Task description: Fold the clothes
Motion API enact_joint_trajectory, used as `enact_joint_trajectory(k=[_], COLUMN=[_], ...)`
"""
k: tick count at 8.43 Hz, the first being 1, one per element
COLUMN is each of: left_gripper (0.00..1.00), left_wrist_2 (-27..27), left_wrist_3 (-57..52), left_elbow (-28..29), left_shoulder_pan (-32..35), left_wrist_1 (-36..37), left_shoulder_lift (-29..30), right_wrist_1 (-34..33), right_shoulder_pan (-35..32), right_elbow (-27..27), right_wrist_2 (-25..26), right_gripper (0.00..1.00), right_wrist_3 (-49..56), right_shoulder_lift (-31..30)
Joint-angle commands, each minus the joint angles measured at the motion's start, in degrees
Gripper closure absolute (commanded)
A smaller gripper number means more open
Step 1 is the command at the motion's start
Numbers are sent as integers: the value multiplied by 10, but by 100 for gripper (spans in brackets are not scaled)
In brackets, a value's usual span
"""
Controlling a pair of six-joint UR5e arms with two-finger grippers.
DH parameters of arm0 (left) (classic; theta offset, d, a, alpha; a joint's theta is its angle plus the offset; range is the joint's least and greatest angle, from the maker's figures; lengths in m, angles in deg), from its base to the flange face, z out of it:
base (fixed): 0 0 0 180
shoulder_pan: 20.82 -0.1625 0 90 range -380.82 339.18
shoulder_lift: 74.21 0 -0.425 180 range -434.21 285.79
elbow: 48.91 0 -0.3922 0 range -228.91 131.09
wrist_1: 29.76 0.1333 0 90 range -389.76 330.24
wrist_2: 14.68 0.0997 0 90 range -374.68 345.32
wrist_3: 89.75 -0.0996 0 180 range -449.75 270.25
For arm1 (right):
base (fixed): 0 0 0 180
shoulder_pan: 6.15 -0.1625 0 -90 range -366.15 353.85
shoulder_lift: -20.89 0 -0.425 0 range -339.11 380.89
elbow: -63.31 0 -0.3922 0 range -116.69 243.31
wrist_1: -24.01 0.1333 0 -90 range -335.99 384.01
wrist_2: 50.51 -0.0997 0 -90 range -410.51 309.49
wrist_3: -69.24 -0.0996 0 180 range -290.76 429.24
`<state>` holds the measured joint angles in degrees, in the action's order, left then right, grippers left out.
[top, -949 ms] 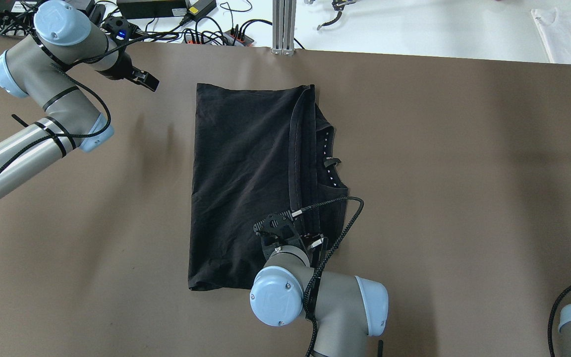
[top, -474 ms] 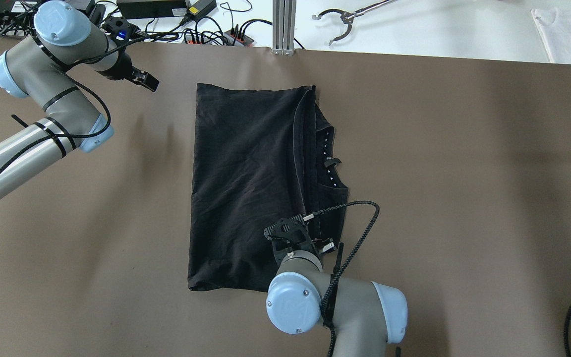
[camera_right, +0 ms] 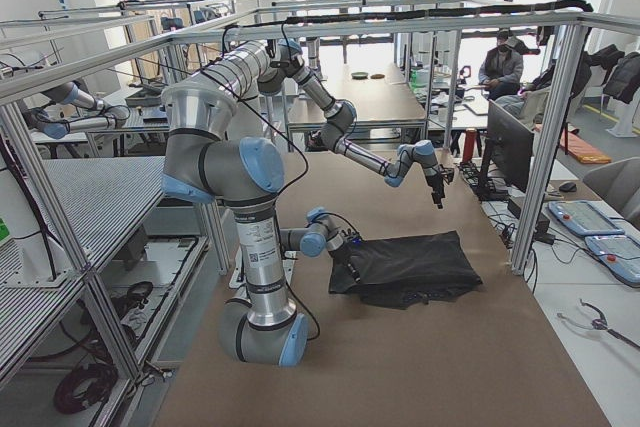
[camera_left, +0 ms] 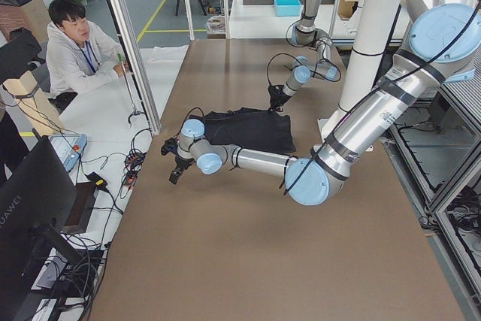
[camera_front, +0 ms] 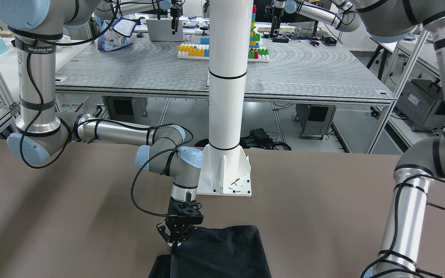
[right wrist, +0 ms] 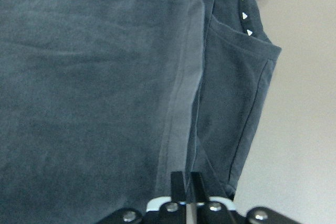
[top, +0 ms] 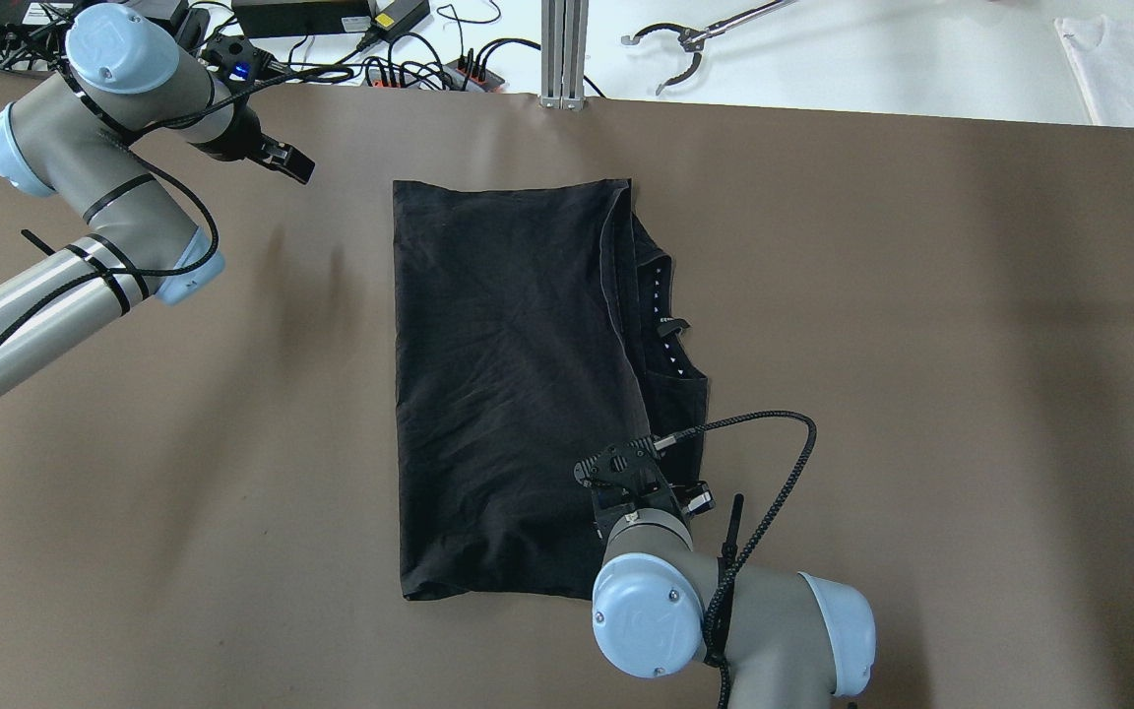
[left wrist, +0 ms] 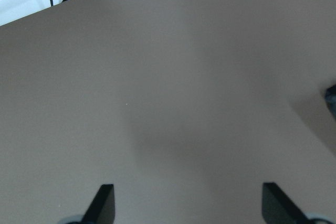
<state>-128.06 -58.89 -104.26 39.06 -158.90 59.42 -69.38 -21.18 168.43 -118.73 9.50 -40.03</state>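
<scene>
A black T-shirt (top: 508, 374) lies folded in a long rectangle on the brown table, its collar (top: 670, 340) showing at the right edge. My right gripper (camera_front: 175, 241) is shut on the shirt's folded layers near its near right corner; in the right wrist view the gripper (right wrist: 186, 181) has its fingertips pressed together on the hem. In the overhead view the right wrist (top: 641, 483) hides the fingers. My left gripper (top: 293, 163) is open and empty above bare table, far left of the shirt; the left wrist view shows the left gripper (left wrist: 188, 203) with its tips wide apart.
A white cloth (top: 1128, 69) lies on the white bench beyond the table's far right. Cables and power strips (top: 409, 69), an aluminium post (top: 564, 49) and a grabber tool (top: 685, 44) line the far edge. An operator (camera_left: 75, 50) sits beyond that edge.
My right gripper has moved right and toward the near edge, dragging the shirt's near end to the right. The left arm has not moved.
</scene>
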Motion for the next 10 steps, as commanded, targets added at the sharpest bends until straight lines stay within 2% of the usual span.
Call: enact_joint_trajectory(k=[1,3,4,6,8,9,10], left_gripper=[0,0,0,0,0,0,0], left_wrist_2=[0,0,0,0,0,0,0], left_wrist_3=[0,0,0,0,0,0,0], left_elbow=[-2,-2,-2,-3,-3,-3,-3], left_shoulder_pan=[1,1,0,0,-4,-4,-4], left_wrist_1=[-1,-1,-1,-1,-1,-1,-1], left_shoulder_lift=[0,-4,-4,-4,-4,-3,-3], right_wrist_1=[53,73,73,87,142,160,176], right_shoulder_pan=[-3,-28,-44,-87,-123,-143,-159], right_elbow=[2,-2,-23,-172,-297,-352,-373], right_wrist_2=[-1,-1,-6,-39,-71,-90,-96], right_gripper=[6,7,7,7,7,7,7], right_wrist_3=[-40,-39,-38,-37,-16,6,30], right_shoulder_lift=[-11,0,18,122,190,214,216])
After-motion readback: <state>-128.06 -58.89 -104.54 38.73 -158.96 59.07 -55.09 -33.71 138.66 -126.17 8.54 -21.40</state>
